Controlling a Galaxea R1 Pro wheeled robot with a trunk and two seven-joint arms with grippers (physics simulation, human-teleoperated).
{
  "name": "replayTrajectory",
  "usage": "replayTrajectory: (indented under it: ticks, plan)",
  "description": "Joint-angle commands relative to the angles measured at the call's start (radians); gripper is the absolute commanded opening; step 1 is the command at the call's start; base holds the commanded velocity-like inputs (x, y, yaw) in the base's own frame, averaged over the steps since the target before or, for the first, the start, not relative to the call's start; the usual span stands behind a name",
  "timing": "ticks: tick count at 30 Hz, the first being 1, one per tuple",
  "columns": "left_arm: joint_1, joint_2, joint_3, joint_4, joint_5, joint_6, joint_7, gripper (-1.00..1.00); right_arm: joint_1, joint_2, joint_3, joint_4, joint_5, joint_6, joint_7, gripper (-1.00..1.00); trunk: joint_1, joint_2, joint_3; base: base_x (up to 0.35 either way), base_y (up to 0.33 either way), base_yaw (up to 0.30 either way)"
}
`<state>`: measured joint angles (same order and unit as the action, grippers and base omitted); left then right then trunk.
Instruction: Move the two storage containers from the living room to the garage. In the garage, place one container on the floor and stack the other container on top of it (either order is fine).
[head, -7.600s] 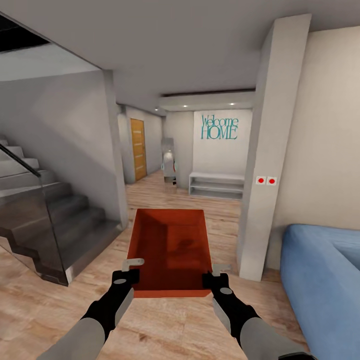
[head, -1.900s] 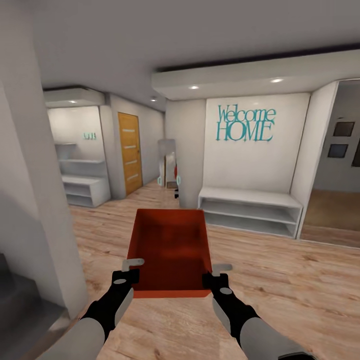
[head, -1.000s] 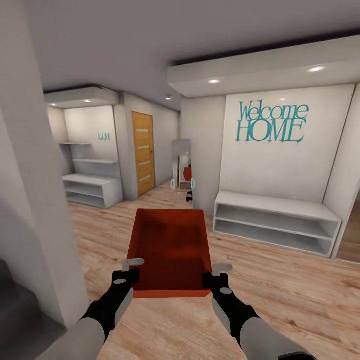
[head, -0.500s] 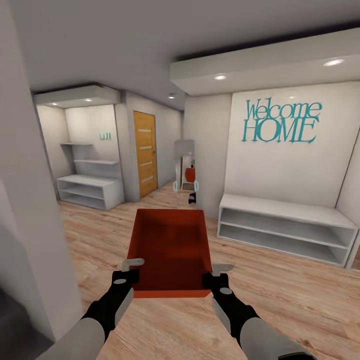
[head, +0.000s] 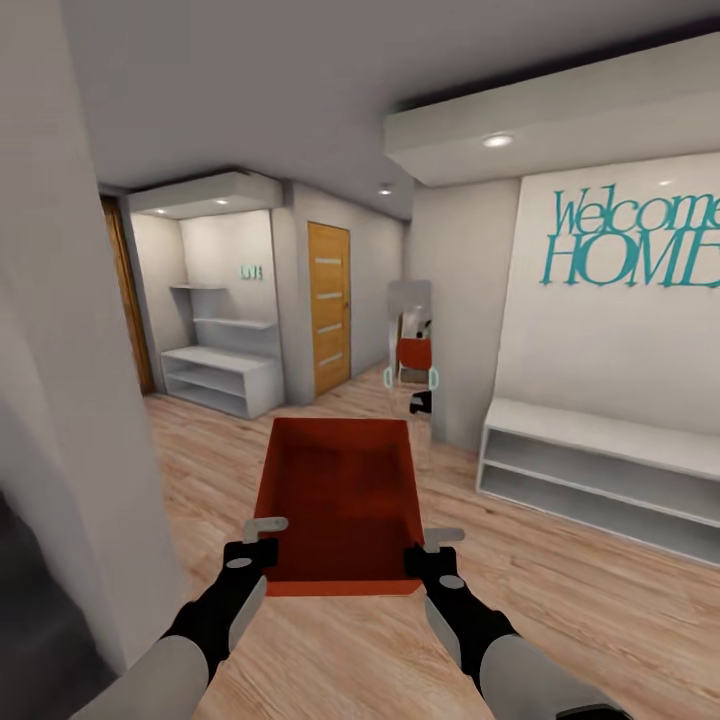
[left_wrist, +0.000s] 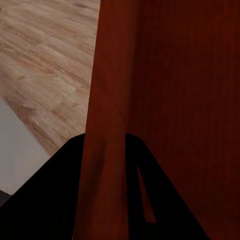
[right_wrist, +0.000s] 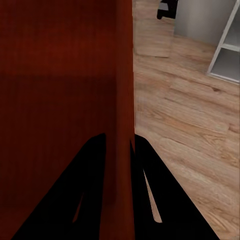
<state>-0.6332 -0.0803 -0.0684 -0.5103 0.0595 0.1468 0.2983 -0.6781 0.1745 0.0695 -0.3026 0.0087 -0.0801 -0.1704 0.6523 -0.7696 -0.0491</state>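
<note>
My view has swung left down the hallway; the left gripper (head: 262, 535) and right gripper (head: 430, 547) each pinch a side wall of the storage container (head: 340, 495), which could slip if I clip the pillar (head: 70, 400).

Light wood plank floor (head: 600, 610) runs the whole hallway, boards pale tan with darker grain streaks. Two white open shelf units stand directly on it: a low one (head: 590, 470) against the wall under the teal lettering, with a flat top and an open shelf beneath, and a second (head: 222, 380) back in the alcove on the far left, beside the orange door. A tall narrow mirror (head: 410, 350) stands on the boards at the corner between them. A grey-white pillar (head: 90, 480) rises from the floor close by on the left. The same planks show in both wrist views (left_wrist: 45, 65) (right_wrist: 190, 125).
</note>
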Motion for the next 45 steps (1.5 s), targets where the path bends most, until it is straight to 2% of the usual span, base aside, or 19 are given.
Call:
replayTrajectory:
  ticks: [1, 45]
  plan:
    - [0.0, 0.003, -0.001, -0.001, 0.0, 0.008, 0.012, -1.0, -0.001, 0.0, -0.004, -0.003, 0.005, -0.002, 0.0, -1.0, 0.001, -0.001, -0.002, 0.323, 0.0, 0.086]
    - [0.0, 0.01, -0.001, -0.001, 0.0, 0.008, 0.008, -1.0, -0.001, 0.0, -0.004, -0.003, 0.01, -0.003, 0.0, -1.0, 0.001, -0.001, -0.002, 0.323, 0.0, 0.003]
